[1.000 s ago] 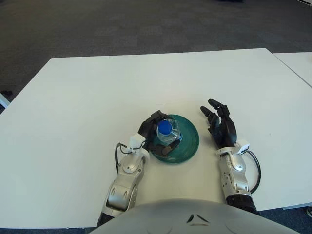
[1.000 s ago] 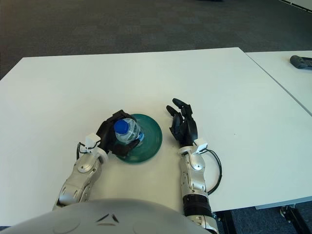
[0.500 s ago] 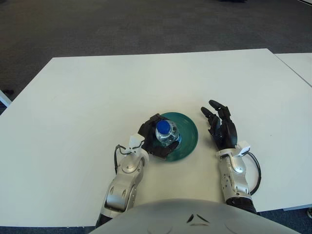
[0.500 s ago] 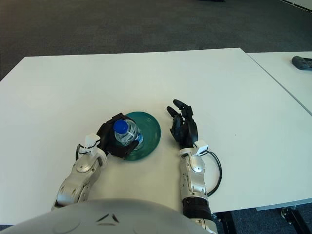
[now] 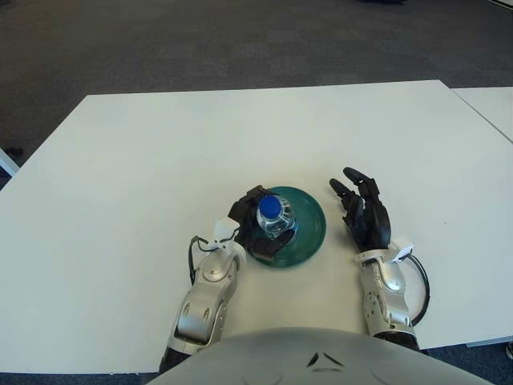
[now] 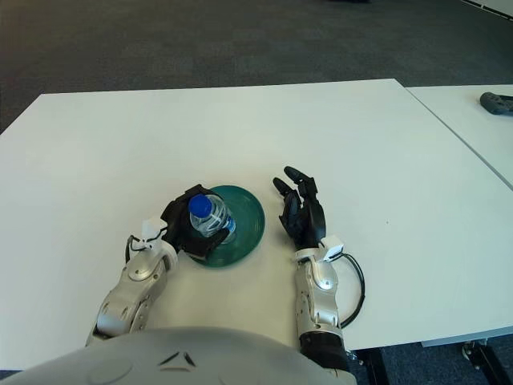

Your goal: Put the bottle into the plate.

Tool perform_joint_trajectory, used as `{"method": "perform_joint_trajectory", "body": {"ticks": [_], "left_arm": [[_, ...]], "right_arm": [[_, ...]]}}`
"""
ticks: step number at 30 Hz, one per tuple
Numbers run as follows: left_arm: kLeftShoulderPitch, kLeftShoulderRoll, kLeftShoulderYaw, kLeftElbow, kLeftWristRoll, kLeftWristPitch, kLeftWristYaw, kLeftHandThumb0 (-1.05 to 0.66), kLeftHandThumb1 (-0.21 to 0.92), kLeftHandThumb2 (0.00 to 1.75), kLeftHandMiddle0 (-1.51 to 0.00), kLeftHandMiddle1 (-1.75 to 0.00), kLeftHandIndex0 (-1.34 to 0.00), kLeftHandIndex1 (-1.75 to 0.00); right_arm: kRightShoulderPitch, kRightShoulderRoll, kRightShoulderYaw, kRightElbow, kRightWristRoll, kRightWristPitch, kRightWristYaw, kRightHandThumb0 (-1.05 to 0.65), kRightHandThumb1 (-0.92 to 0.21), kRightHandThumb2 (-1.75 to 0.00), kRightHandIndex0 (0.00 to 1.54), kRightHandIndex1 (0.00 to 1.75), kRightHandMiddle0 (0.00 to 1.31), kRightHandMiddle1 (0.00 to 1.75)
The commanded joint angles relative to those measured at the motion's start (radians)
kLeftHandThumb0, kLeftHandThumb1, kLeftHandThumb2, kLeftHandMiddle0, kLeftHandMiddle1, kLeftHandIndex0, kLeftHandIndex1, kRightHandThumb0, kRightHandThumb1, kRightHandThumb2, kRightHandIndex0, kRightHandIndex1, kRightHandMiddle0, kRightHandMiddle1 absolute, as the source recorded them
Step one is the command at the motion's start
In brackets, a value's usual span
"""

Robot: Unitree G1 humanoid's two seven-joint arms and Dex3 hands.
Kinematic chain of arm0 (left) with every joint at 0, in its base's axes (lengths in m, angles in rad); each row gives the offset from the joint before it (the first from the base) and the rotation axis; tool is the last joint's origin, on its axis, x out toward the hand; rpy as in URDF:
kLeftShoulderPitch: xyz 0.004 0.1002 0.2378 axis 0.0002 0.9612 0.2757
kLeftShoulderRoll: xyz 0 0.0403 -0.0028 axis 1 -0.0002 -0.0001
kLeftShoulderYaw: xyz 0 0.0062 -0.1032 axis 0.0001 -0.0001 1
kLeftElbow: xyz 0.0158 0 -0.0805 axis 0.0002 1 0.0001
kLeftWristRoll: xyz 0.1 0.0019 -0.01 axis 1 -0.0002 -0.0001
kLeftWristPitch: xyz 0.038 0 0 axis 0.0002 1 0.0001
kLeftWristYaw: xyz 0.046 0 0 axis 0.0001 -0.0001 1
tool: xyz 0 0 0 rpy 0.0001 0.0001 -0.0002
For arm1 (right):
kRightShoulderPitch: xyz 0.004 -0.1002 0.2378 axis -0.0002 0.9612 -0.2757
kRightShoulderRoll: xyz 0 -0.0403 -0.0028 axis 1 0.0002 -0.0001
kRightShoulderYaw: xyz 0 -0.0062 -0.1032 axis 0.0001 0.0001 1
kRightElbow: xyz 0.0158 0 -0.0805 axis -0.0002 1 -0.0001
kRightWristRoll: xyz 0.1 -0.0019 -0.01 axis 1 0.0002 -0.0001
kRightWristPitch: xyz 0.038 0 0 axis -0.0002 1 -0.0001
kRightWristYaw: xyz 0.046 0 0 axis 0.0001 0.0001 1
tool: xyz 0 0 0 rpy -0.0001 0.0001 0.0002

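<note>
A clear plastic bottle (image 5: pixel 275 218) with a blue cap is held tilted on the left part of a dark green plate (image 5: pixel 309 227) near the table's front. My left hand (image 5: pixel 255 227) is wrapped around the bottle from the left, fingers curled on its body. My right hand (image 5: pixel 365 215) shows just right of the plate, fingers spread and holding nothing.
The white table (image 5: pixel 160 152) stretches wide to the back and both sides. A second white table (image 6: pixel 481 120) stands at the far right with a dark object (image 6: pixel 495 102) on it. Dark carpet lies beyond the far edge.
The plate and bottle have shifted very slightly with my left hand between frames. My right hand has drawn back a little toward the front edge, still spread.
</note>
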Motion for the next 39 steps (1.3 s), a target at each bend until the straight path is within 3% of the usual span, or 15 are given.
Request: {"method": "perform_joint_trajectory", "body": {"ticks": [1, 19, 20, 22, 23, 24, 25, 26, 28, 32, 35, 39], "left_arm": [[0.007, 0.004, 0.001, 0.035, 0.011, 0.022, 0.014, -0.03, 0.19, 1.39, -1.23, -1.75, -1.06, -1.75], [-0.048, 0.018, 0.025, 0.092, 0.004, 0.027, -0.008, -0.08, 0.23, 1.33, -1.21, -1.75, -1.02, -1.75], [-0.054, 0.023, 0.024, 0.098, 0.006, 0.023, -0.013, -0.21, 0.29, 1.29, -1.1, -1.75, -0.85, -1.75], [-0.06, 0.03, 0.023, 0.108, 0.005, 0.009, -0.024, -0.32, 0.35, 1.24, -1.0, -1.75, -0.69, -1.75], [-0.061, 0.032, 0.024, 0.112, 0.002, 0.002, -0.028, -0.21, 0.38, 1.22, -0.79, -1.75, -0.58, -1.74], [-0.064, 0.034, 0.025, 0.119, -0.001, -0.007, -0.033, -0.17, 0.4, 1.21, -0.71, -1.75, -0.55, -1.74], [-0.067, 0.045, 0.02, 0.125, 0.006, -0.019, -0.041, 0.02, 0.54, 1.0, -0.58, -1.71, -0.36, -1.66], [-0.069, 0.052, 0.016, 0.129, 0.012, -0.027, -0.045, -0.14, 0.57, 0.88, -0.48, -1.58, -0.29, -1.53], [-0.073, 0.073, 0.004, 0.133, 0.032, -0.043, -0.055, -0.56, 0.71, 0.52, -0.29, -1.08, -0.12, -1.17], [-0.081, 0.113, -0.02, 0.135, 0.072, -0.06, -0.072, -0.87, 0.87, 0.2, -0.22, -0.48, -0.02, -0.81], [-0.088, 0.143, -0.037, 0.136, 0.105, -0.066, -0.084, -0.96, 0.9, 0.14, -0.19, -0.21, -0.01, -0.64], [-0.098, 0.174, -0.056, 0.143, 0.149, -0.083, -0.087, -1.02, 0.92, 0.17, -0.07, -0.07, 0.0, -0.31]], "right_arm": [[0.058, 0.014, 0.003, 0.035, 0.02, 0.039, 0.002, -0.68, -0.92, -0.73, 0.49, 0.55, 0.08, 0.96], [0.062, 0.021, 0.013, 0.029, 0.02, 0.026, -0.003, -0.67, -0.92, -0.73, 0.51, 0.56, 0.08, 0.96], [0.062, 0.021, 0.013, 0.029, 0.022, 0.026, -0.001, -0.68, -0.92, -0.73, 0.5, 0.56, 0.08, 0.96], [0.063, 0.022, 0.013, 0.028, 0.028, 0.029, 0.003, -0.68, -0.92, -0.73, 0.5, 0.56, 0.07, 0.96], [0.064, 0.022, 0.014, 0.027, 0.031, 0.03, 0.005, -0.68, -0.92, -0.73, 0.5, 0.56, 0.07, 0.96], [0.064, 0.022, 0.014, 0.026, 0.035, 0.033, 0.007, -0.68, -0.92, -0.72, 0.5, 0.56, 0.07, 0.96], [0.064, 0.023, 0.015, 0.025, 0.038, 0.036, 0.008, -0.68, -0.92, -0.72, 0.5, 0.56, 0.07, 0.96], [0.064, 0.022, 0.016, 0.025, 0.04, 0.037, 0.008, -0.68, -0.92, -0.72, 0.5, 0.56, 0.07, 0.96], [0.064, 0.021, 0.018, 0.025, 0.041, 0.038, 0.007, -0.68, -0.92, -0.71, 0.5, 0.56, 0.07, 0.96], [0.065, 0.019, 0.019, 0.024, 0.042, 0.038, 0.006, -0.69, -0.92, -0.72, 0.51, 0.56, 0.06, 0.96], [0.065, 0.019, 0.02, 0.022, 0.04, 0.037, 0.004, -0.7, -0.92, -0.72, 0.51, 0.56, 0.06, 0.96], [0.064, 0.02, 0.022, 0.021, 0.034, 0.035, -0.003, -0.7, -0.92, -0.74, 0.51, 0.57, 0.06, 0.96]]}}
